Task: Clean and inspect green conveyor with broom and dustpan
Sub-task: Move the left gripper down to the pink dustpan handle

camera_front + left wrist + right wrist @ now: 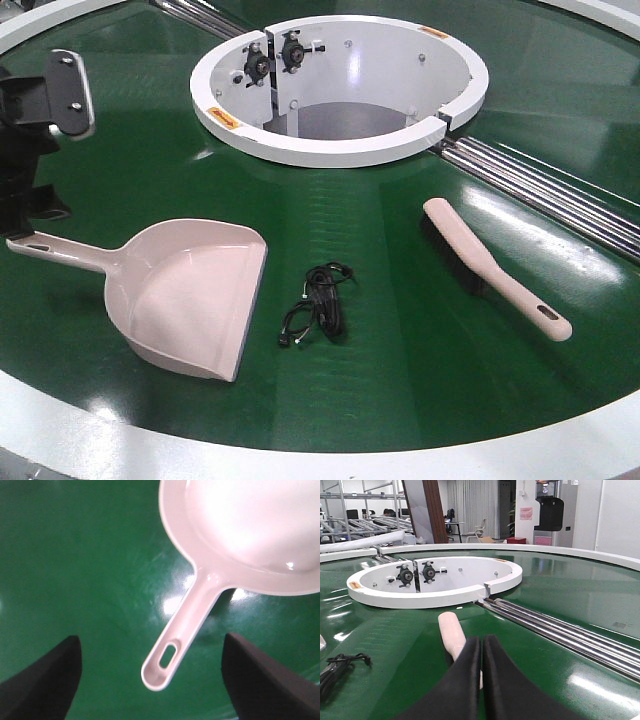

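The green conveyor (400, 330) carries the pale pink dustpan (190, 295) on the left and the broom (490, 280) on the right, both lying flat. In the left wrist view my left gripper (151, 639) is open above the belt. Its dark fingers (47, 680) stand wide on either side of the slotted end of the dustpan handle (167, 657) without touching it. My right gripper (481, 639) is shut, with its fingers pressed together well above the belt. The pale broom (451, 632) lies just beyond its tips, partly hidden by them. This gripper does not show in the front view.
A tangle of black cable (320, 305) lies on the belt between dustpan and broom. The white ring hub (340, 150) sits behind, with shiny metal rails (540, 185) running out to the right. The white outer rim (300, 455) edges the front. Black left arm parts (35, 105) hang at far left.
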Tool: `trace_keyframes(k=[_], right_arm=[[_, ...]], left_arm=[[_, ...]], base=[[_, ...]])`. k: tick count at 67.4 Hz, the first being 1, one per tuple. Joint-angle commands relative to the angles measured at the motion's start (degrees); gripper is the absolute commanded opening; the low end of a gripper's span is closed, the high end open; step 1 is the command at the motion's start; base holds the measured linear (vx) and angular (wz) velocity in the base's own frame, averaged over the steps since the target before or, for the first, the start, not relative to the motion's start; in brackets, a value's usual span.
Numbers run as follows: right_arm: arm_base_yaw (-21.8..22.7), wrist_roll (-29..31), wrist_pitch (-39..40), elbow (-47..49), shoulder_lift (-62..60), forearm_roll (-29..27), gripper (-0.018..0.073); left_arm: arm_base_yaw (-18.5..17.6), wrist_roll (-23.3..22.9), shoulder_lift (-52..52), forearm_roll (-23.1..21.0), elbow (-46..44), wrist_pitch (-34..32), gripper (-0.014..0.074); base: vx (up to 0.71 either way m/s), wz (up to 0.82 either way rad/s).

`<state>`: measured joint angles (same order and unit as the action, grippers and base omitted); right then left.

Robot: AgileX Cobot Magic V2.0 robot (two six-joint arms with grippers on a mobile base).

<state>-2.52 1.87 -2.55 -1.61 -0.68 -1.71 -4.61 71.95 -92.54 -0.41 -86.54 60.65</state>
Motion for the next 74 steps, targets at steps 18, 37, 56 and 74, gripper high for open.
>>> trace_keyframes(k=[18, 37, 56, 74], right_arm=[[0.1, 0.2, 4.0, -0.2, -0.6, 0.7, -0.0008], [0.1, 0.2, 4.0, -0.2, -0.6, 0.7, -0.0008], [0.1, 0.2, 4.0, -0.2, -0.6, 0.7, -0.0008], [0.1, 0.2, 4.0, -0.2, -0.6, 0.7, -0.0008]], left_arm=[[-0.8, 3.4, -4.1, 2.0, -2.0, 1.9, 0.0533], [-0.8, 6.6, -8.3, 3.2, -2.0, 1.4, 0.0533], [-0.8, 8.3, -12.4, 5.1, -2.0, 1.2, 0.0533], [-1.4, 13.1, -15.4, 5.3, -2.0, 0.0, 0.0533]], base=[[0.00, 0.00], [0.00, 0.00], [0.00, 0.00], [0.00, 0.00]])
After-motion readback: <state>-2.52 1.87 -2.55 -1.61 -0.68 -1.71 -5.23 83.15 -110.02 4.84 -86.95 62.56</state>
